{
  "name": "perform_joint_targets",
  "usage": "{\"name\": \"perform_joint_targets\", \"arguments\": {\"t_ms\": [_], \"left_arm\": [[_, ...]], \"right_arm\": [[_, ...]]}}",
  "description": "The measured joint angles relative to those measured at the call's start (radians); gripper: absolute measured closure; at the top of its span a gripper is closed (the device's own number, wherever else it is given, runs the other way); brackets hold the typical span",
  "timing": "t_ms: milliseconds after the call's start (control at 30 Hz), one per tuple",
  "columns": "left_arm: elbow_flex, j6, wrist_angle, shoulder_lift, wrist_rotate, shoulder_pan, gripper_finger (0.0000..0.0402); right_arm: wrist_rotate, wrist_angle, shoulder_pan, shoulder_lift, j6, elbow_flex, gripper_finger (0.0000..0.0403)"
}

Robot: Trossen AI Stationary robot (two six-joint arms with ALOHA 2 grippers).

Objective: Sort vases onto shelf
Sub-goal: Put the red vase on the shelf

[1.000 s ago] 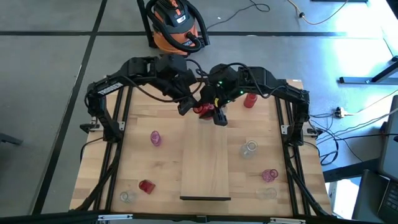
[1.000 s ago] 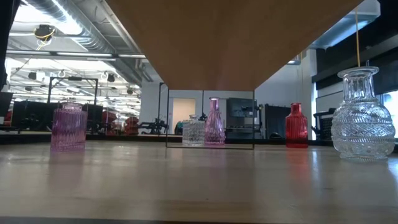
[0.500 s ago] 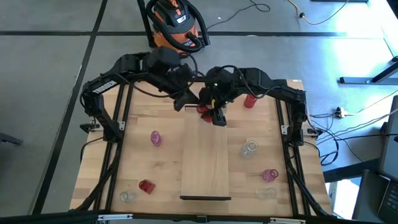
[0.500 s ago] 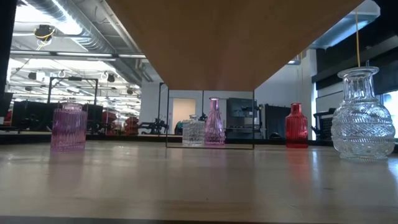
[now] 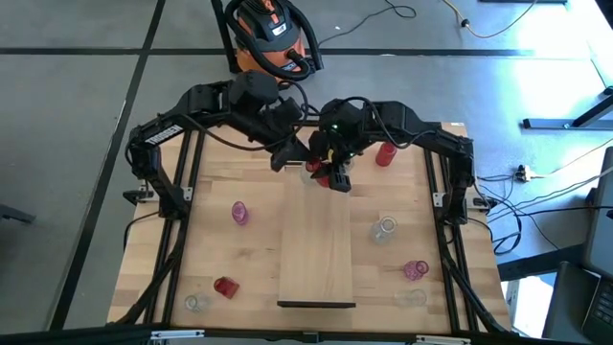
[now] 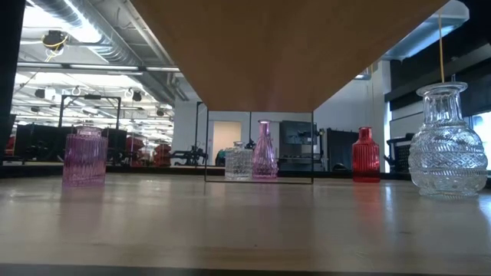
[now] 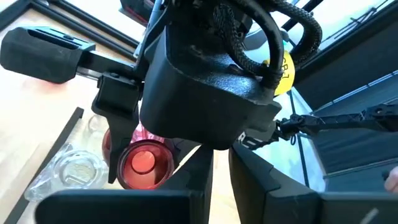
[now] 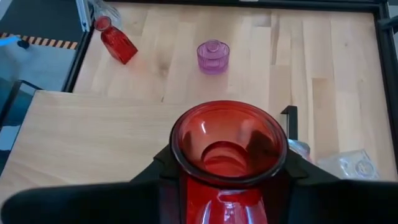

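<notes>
Seven loose vases: spread over the table (image 5: 220, 249) on either side of the shelf (image 5: 316, 249), none of them on the plank.
Near left: clear vase (image 5: 196, 303) by the near edge, small red vase (image 5: 225, 286) just beside it.
Near right: clear vase (image 5: 412, 297) near the edge, pink vase (image 5: 415, 270) just behind it.
Middle right: tall cut-glass clear vase (image 5: 384, 228), upright, apart from the shelf's right edge.
Middle left: ribbed pink vase (image 5: 239, 213), upright, well apart from the shelf.
Shelf: long pale plank running near to far down the table's centre; its top is bare up to the far end.
Far end of shelf: both arms meet here.
Right gripper (image 5: 335, 177): clenched around the wide-mouthed red vase (image 8: 227, 146), one finger against each side, mouth upward. Cannot tell whether the vase stands on the plank or hangs clear of it.
Left gripper (image 5: 284, 161): just left of the red vase, fingers slightly parted, holding nothing.
Clear glass (image 7: 71, 174): lies just beside the red vase at the shelf's far corner.
Far right: red bottle vase (image 5: 385, 153), upright near the table's far edge.
</notes>
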Motion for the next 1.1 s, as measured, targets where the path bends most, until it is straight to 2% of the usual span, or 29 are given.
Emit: {"name": "perform_joint_targets", "arguments": {"t_ms": [233,467,733,933,1100], "left_arm": [[0.000,0.002,0.000,-0.009,0.002,0.018,0.0356],[-0.002,0.024,-0.016,-0.058,-0.052,0.065,0.0356],[-0.002,0.184,-0.019,-0.118,-0.101,0.100,0.0356],[-0.004,0.295,-0.096,-0.134,-0.155,0.124,0.0356],[-0.004,0.343,-0.152,-0.135,-0.156,0.144,0.0356]], "right_arm": [[-0.026,0.029,-0.002,-0.004,0.022,0.000,0.0291],[-0.100,0.077,0.003,-0.036,0.057,0.023,0.0293],[-0.110,0.125,0.000,-0.128,0.149,0.031,0.0294],[-0.038,0.114,0.001,-0.218,0.242,0.018,0.0294],[0.060,0.114,0.021,-0.313,0.333,-0.073,0.0294]]}}
